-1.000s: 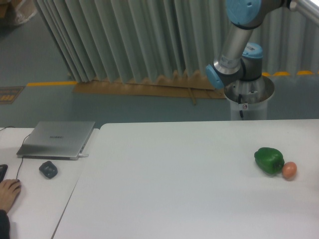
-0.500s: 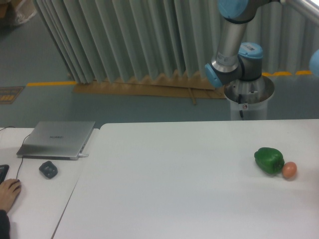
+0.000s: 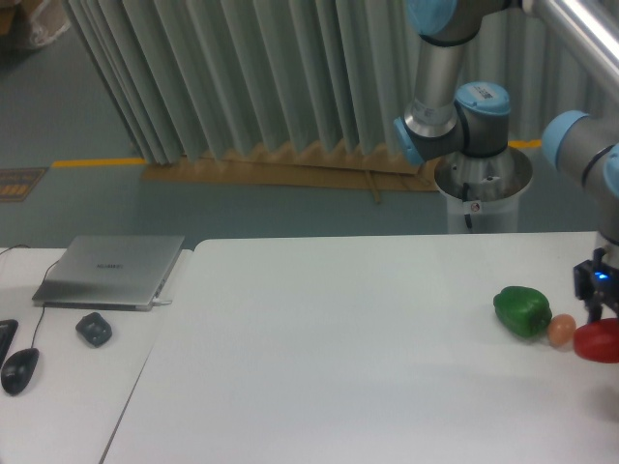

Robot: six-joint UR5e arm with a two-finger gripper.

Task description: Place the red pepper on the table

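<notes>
At the far right edge of the camera view, the red pepper [image 3: 600, 341] hangs from my gripper [image 3: 597, 317], whose dark fingers are shut on its top. The pepper is well above the white table [image 3: 338, 348]. It sits right of the small orange-pink ball [image 3: 561, 331] and the green pepper [image 3: 522, 311]. Part of the red pepper is cut off by the frame edge.
An adjoining white desk [image 3: 68, 387] on the left carries a closed laptop [image 3: 111, 271], a dark small object [image 3: 94, 329] and a mouse [image 3: 21, 369]. The arm's base [image 3: 482, 188] stands behind the table, with a pleated curtain behind it.
The arm swung sideways into view at the right, bringing the gripper and red pepper beside the orange ball. The hand on the left desk withdrew, uncovering a mouse.
</notes>
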